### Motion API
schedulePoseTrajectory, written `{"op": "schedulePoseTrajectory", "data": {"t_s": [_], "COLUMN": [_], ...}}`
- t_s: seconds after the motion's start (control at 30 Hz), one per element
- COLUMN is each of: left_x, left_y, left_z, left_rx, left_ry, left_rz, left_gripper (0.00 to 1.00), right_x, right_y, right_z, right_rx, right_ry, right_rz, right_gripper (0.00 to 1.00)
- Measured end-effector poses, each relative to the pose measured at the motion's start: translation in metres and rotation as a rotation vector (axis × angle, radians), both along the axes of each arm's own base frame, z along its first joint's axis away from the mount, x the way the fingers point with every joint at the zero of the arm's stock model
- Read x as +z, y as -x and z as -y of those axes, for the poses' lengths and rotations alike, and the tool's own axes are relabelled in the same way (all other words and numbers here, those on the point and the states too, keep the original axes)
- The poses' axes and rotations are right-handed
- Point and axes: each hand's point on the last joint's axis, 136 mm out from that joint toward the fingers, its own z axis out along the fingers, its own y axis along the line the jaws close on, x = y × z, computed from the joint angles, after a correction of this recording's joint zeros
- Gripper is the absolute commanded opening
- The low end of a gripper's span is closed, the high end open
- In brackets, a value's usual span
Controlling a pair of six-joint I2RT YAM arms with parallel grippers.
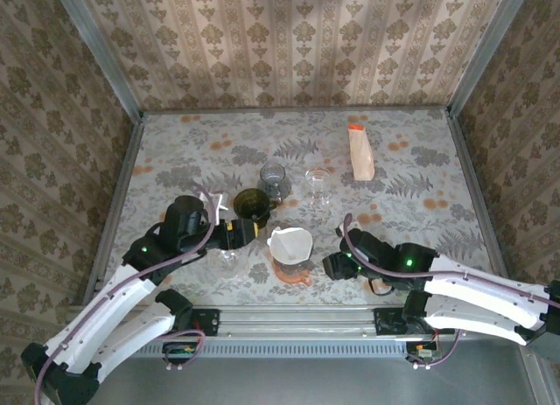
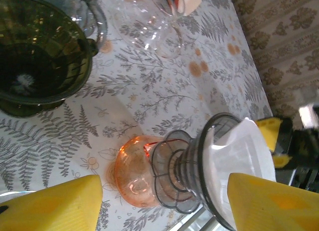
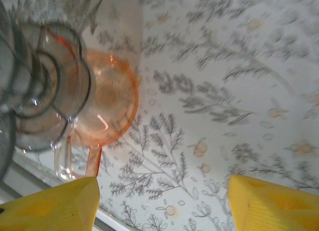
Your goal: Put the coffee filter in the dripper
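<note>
The white coffee filter [image 1: 290, 242] sits open inside the clear grey dripper [image 2: 199, 166], which stands on an orange glass cup [image 1: 294, 275]. In the left wrist view the filter [image 2: 244, 153] lines the dripper's cone above the orange cup [image 2: 132, 171]. My left gripper [image 1: 255, 231] is just left of the dripper and open; its yellow fingers [image 2: 55, 203] stand wide apart and grip nothing. My right gripper [image 1: 332, 266] is open just right of the cup, with bare table between its fingers [image 3: 271, 203]. The cup [image 3: 107, 99] and dripper [image 3: 35, 91] lie to its left.
A dark green glass dripper [image 1: 252, 205] stands close behind my left gripper. A grey glass [image 1: 275, 179] and a clear glass [image 1: 318, 186] stand further back, and a filter packet [image 1: 360, 151] lies at the back right. Another clear glass [image 1: 229, 261] is under the left arm. The table's front rail [image 1: 297, 317] is close.
</note>
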Motion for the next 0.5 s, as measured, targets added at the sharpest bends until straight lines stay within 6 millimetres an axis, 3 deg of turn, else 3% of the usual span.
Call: {"op": "schedulePoseTrajectory", "data": {"t_s": [0.2,0.5], "left_x": [-0.012,-0.013], "left_y": [0.0,-0.002], "left_z": [-0.008,-0.009], "left_rx": [0.039,0.048], "left_ry": [-0.001,0.003], "left_rz": [-0.023,-0.025], "left_gripper": [0.69,0.69], "right_x": [-0.029,-0.052], "right_y": [0.028,0.037], "right_z": [-0.025,-0.046], "right_rx": [0.147,0.217], "right_ry": [-0.044,-0.107], "right_rz": [0.025,0.116], "right_gripper": [0.7,0.72]}}
